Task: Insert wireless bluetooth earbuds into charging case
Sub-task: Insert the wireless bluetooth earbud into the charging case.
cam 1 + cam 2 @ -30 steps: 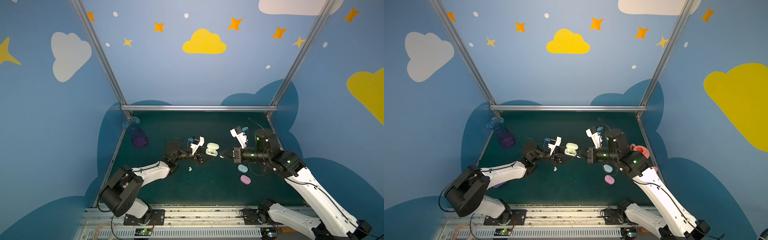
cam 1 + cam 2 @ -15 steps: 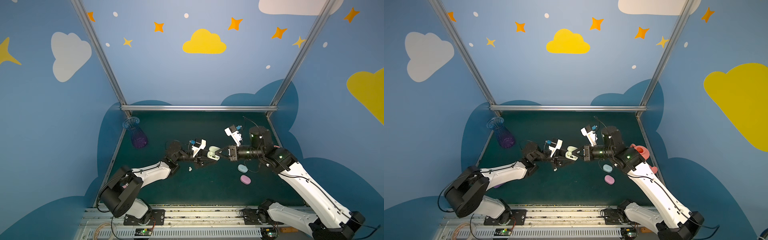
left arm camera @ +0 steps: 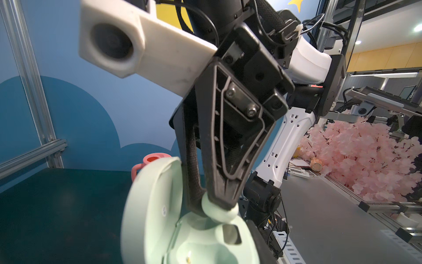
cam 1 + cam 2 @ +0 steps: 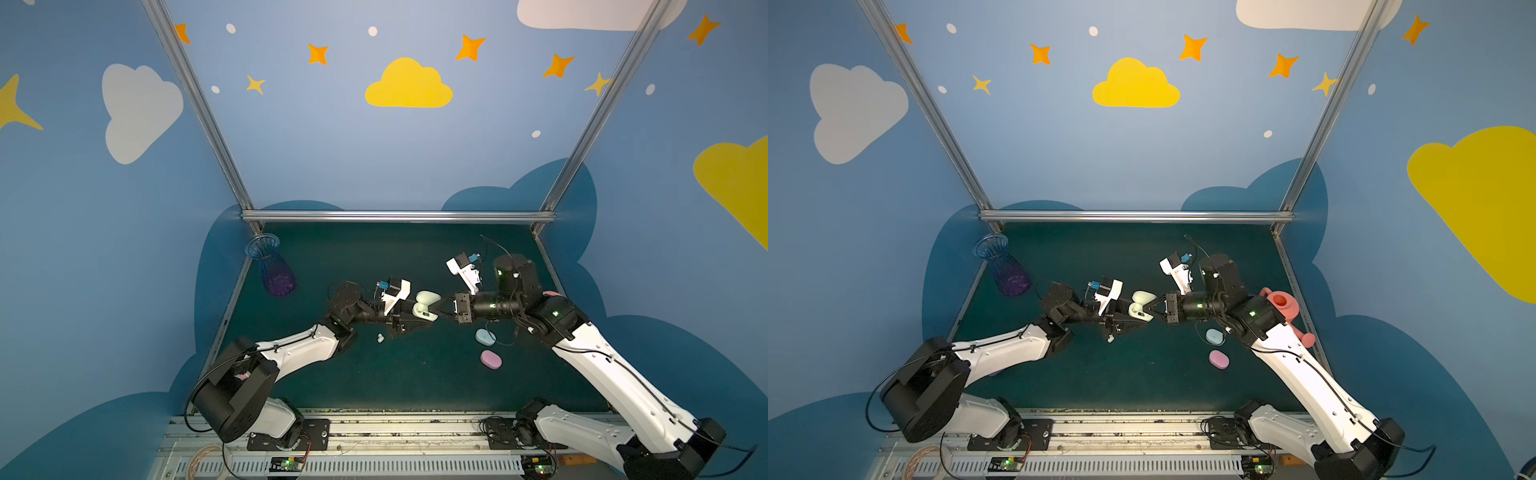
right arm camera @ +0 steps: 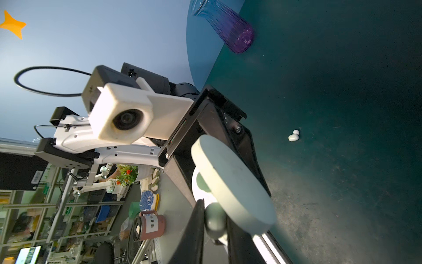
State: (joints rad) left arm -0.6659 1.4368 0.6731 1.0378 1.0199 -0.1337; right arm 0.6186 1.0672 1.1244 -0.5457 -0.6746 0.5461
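My left gripper [image 4: 415, 321] is shut on the base of a mint green charging case [image 4: 424, 312] [image 4: 1138, 309], held above the table with its lid [image 3: 150, 205] swung open. My right gripper [image 4: 436, 309] [image 3: 217, 206] meets it from the opposite side. It is shut on a mint earbud [image 3: 217, 212] [image 5: 215, 220], which sits at the rim of one well in the case [image 3: 205, 242]. The other well shows bare. A whitish earbud [image 4: 380, 338] [image 5: 293, 136] lies loose on the dark green table, just below the left gripper in both top views.
A closed pale blue case [image 4: 484, 336] and a closed pink case [image 4: 490, 359] lie under the right forearm. A purple glass vase [image 4: 272, 270] stands at the back left. A coral watering can [image 4: 1283, 303] sits by the right wall.
My right arm has swung left, bringing the earbud from a gap away up to the open case. My left gripper has kept hold of the case.
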